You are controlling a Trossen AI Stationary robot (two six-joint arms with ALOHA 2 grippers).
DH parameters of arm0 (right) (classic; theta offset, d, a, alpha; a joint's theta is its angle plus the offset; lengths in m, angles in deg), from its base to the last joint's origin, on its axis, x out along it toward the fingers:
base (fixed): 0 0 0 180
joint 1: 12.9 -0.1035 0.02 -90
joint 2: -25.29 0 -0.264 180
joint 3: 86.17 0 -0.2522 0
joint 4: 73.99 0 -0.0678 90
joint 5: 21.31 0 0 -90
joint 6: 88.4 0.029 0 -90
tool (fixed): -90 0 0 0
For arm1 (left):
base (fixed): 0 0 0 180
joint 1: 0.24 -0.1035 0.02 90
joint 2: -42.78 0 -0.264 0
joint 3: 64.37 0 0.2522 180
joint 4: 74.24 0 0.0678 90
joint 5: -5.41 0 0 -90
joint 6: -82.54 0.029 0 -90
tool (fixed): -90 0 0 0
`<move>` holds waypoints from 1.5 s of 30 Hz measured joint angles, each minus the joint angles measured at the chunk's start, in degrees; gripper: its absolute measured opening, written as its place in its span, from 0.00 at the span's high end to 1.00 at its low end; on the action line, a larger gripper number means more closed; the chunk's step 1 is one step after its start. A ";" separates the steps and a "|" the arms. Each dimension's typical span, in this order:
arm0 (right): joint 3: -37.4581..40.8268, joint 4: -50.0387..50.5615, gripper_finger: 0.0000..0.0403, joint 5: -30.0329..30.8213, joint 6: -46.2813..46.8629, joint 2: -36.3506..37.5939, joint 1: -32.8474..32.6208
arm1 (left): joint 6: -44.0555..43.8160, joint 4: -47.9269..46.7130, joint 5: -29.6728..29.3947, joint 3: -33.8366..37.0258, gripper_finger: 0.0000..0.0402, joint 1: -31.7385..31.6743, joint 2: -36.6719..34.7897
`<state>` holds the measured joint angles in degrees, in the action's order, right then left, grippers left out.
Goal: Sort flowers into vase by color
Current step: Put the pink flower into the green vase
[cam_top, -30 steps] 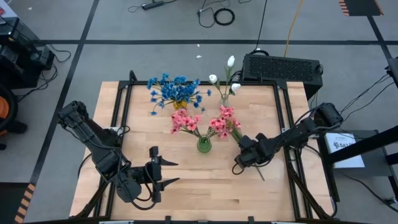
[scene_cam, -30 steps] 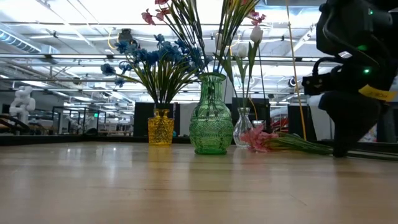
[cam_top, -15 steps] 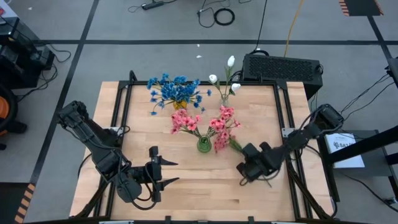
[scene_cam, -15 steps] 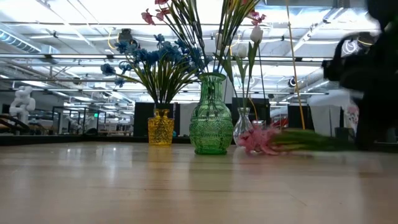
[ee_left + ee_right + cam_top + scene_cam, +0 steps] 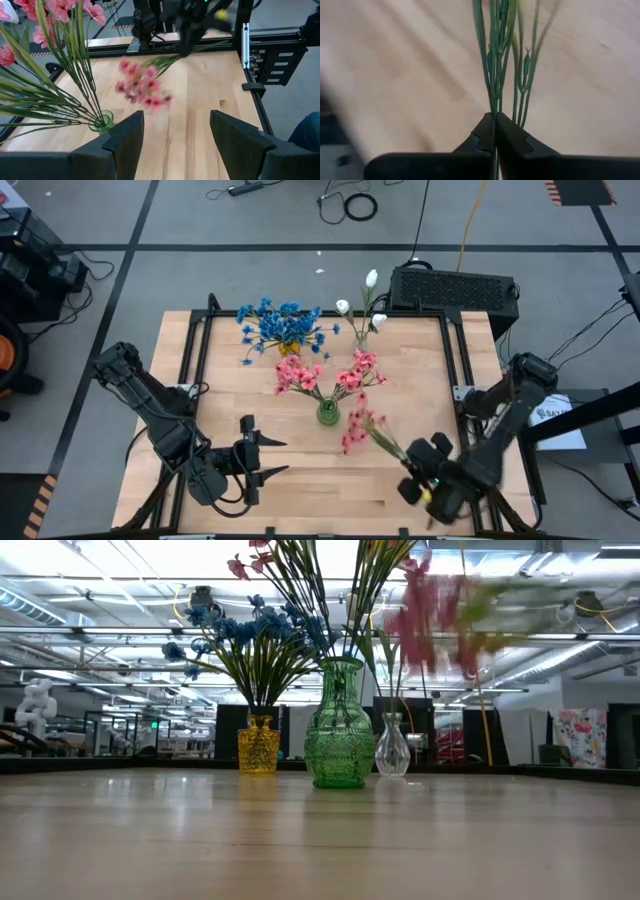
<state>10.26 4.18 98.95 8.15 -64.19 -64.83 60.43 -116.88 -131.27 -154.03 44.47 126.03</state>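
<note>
Pink flower sprig with thin green stems is pinched tight by my right gripper near the table's front right. I see its blooms point away toward the green glass vase. My left gripper waits open, front left.

The right gripper has pulled back from 3 o'clock of the green vase to about 5 o'clock, near the table's front edge. Its fingers have closed on the stems, and the pink sprig has risen off the wood.
</note>
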 joint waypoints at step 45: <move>-6.79 -97.26 1.00 12.71 -124.18 -0.81 16.88 | 1.53 2.14 -0.04 0.00 0.42 0.06 0.00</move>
<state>3.46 -93.08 111.66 -116.03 -65.00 -47.95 61.96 -114.74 -131.31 -154.03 44.53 126.03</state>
